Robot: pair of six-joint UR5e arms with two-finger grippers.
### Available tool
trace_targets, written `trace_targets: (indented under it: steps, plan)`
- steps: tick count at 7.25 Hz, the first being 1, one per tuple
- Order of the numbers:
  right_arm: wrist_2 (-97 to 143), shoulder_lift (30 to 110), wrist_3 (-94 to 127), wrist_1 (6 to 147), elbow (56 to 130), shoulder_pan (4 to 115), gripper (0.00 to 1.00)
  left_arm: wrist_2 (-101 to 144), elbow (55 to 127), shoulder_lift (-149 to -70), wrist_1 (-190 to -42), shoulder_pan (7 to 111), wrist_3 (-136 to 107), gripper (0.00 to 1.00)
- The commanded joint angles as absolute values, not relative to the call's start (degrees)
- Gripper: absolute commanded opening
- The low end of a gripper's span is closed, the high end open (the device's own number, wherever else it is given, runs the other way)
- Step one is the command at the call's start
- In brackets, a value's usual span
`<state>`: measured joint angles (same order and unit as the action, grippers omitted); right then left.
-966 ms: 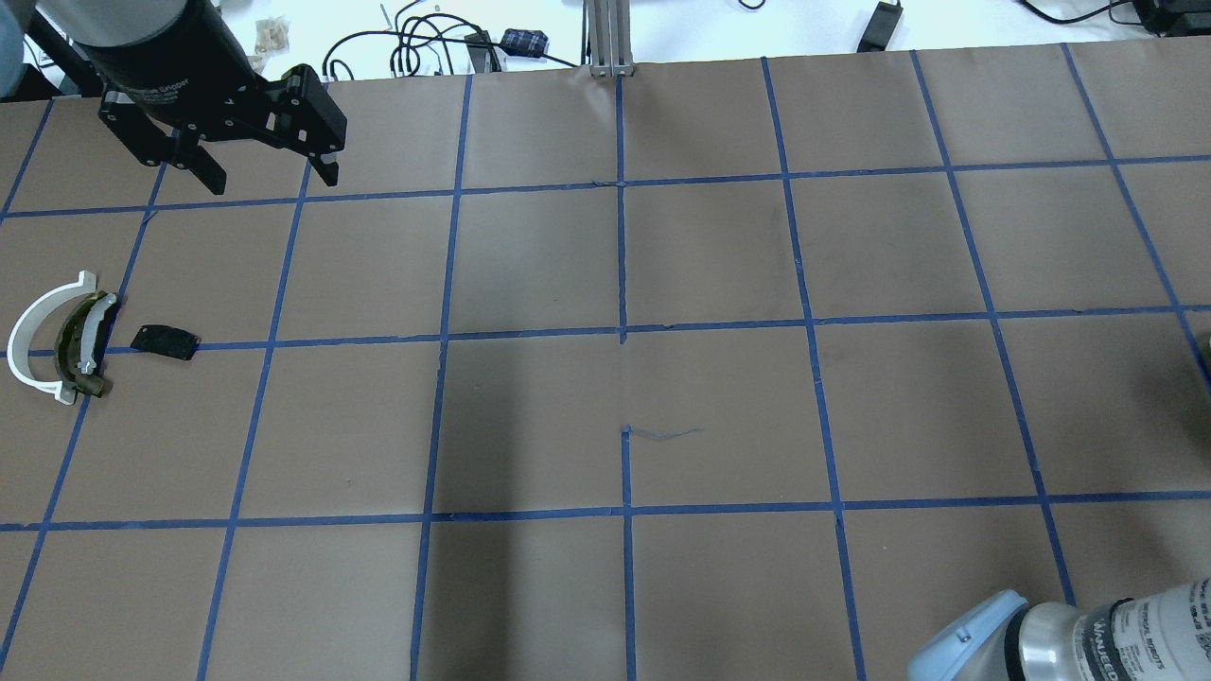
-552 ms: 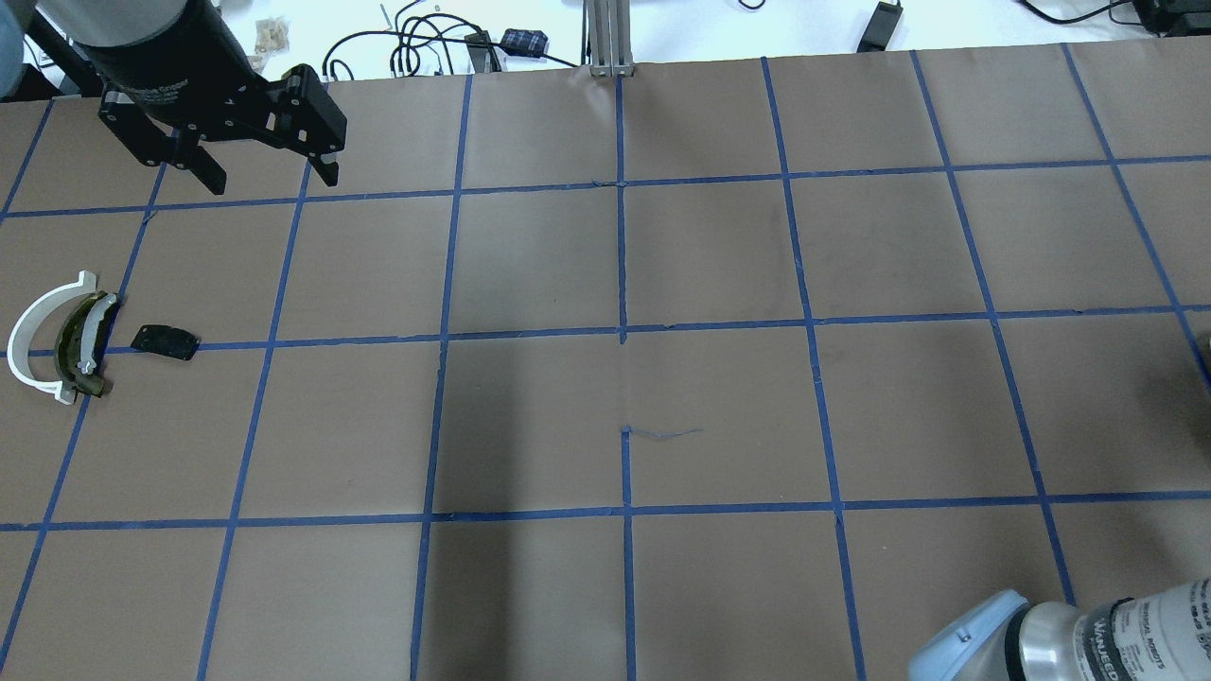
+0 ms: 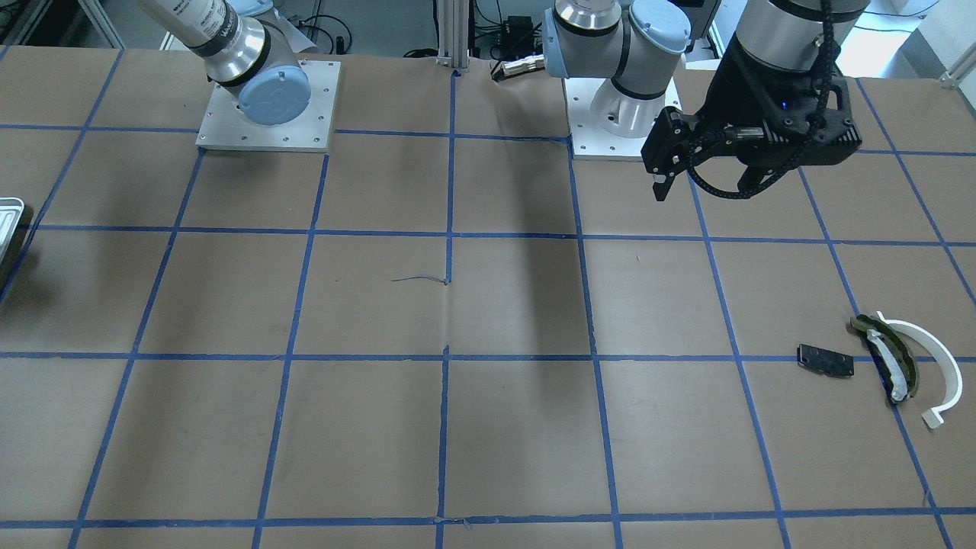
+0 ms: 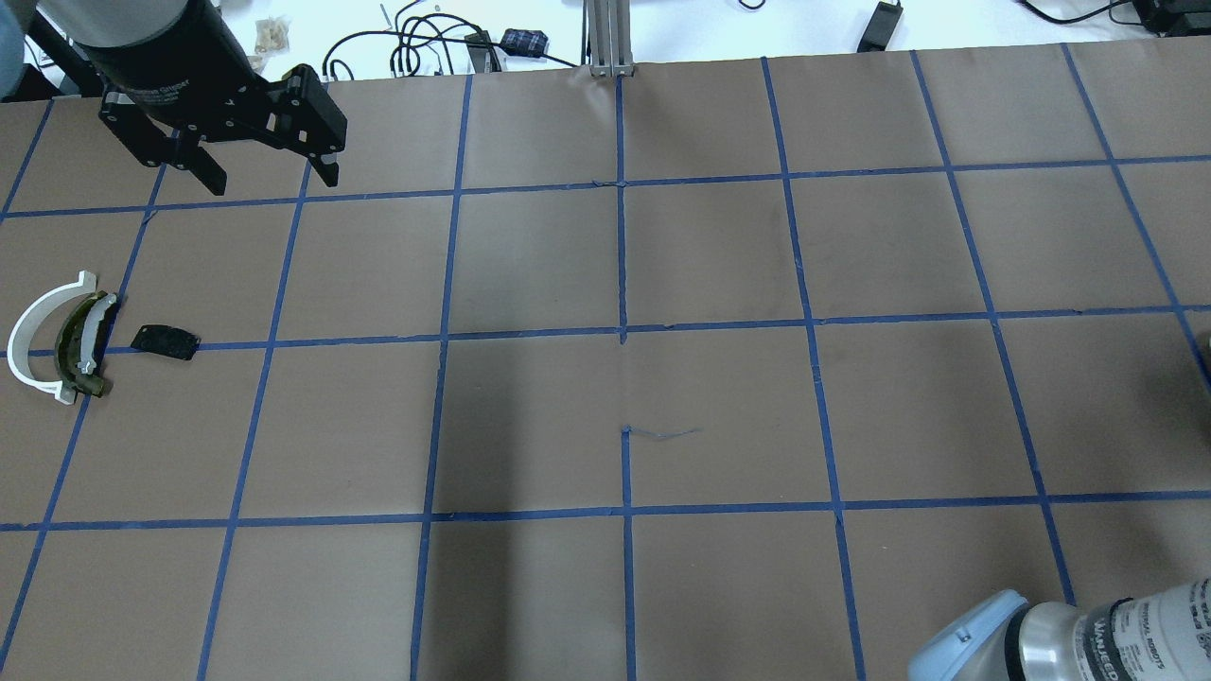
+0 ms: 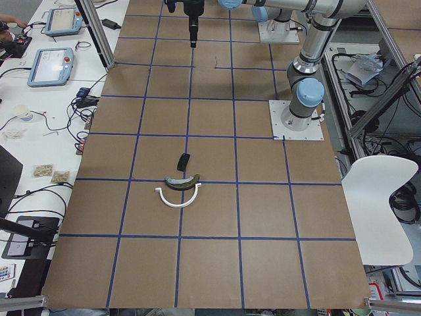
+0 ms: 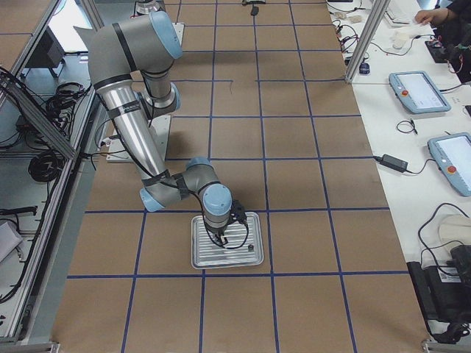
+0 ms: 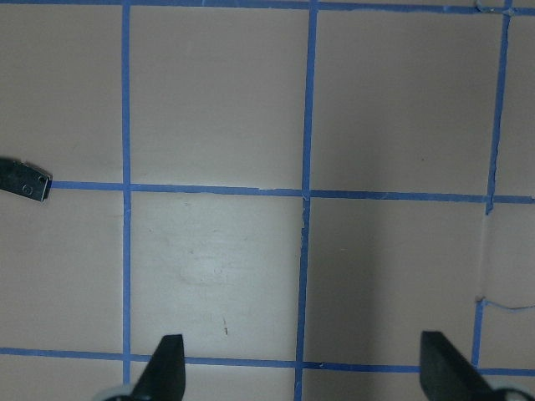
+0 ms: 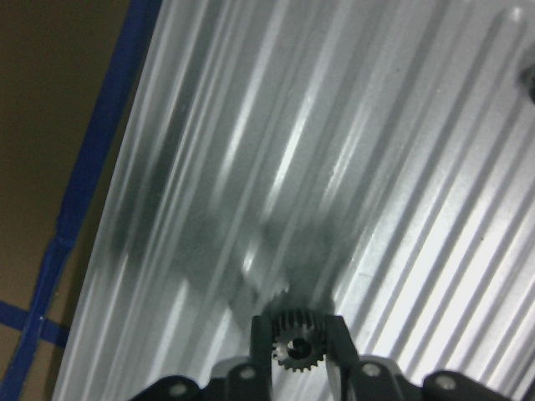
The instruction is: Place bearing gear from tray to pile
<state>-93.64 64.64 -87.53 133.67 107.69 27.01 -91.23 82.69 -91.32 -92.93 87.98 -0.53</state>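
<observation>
My right gripper (image 8: 298, 327) is shut on a small black toothed bearing gear (image 8: 292, 344), just over the ridged silver tray (image 8: 276, 150). The exterior right view shows this gripper (image 6: 225, 240) low over the tray (image 6: 250, 259). The tray's corner shows at the front view's left edge (image 3: 9, 219). The pile lies far off: a white arc strip (image 4: 26, 333), a dark olive curved piece (image 4: 79, 346) and a black plate (image 4: 165, 340). My left gripper (image 4: 267, 178) is open and empty, raised beyond the pile; the left wrist view (image 7: 305, 372) shows the plate's end (image 7: 22, 180).
Brown paper with a blue tape grid (image 4: 624, 340) covers the table. Cables and a metal post (image 4: 605, 38) sit at the far edge. Both arm bases (image 3: 267, 107) stand on plates at the robot's side. Monitors and cables lie on side benches (image 6: 419, 92).
</observation>
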Motion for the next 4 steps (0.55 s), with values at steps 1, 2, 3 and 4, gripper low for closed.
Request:
trace_targets:
  steps: [1, 2, 3, 4]
  plan:
    - [-97.52, 65.82, -86.67, 133.33, 106.79, 27.77, 0.02, -91.23, 82.62, -91.23, -92.90, 87.98, -0.53, 1.00]
    - [-97.73, 70.88, -83.53, 132.37, 105.74, 28.99, 0.03, -91.23, 82.62, -91.14, -92.90, 87.98, -0.53, 1.00]
    - [-97.65, 74.84, -81.32, 129.14, 105.47, 31.96, 0.03, -91.23, 82.62, -91.14, -92.90, 87.98, -0.53, 1.00]
    - [-97.65, 76.80, -77.30, 127.89, 105.73, 33.38, 0.03, -91.32, 82.70, -91.06, -92.90, 87.98, -0.53, 1.00]
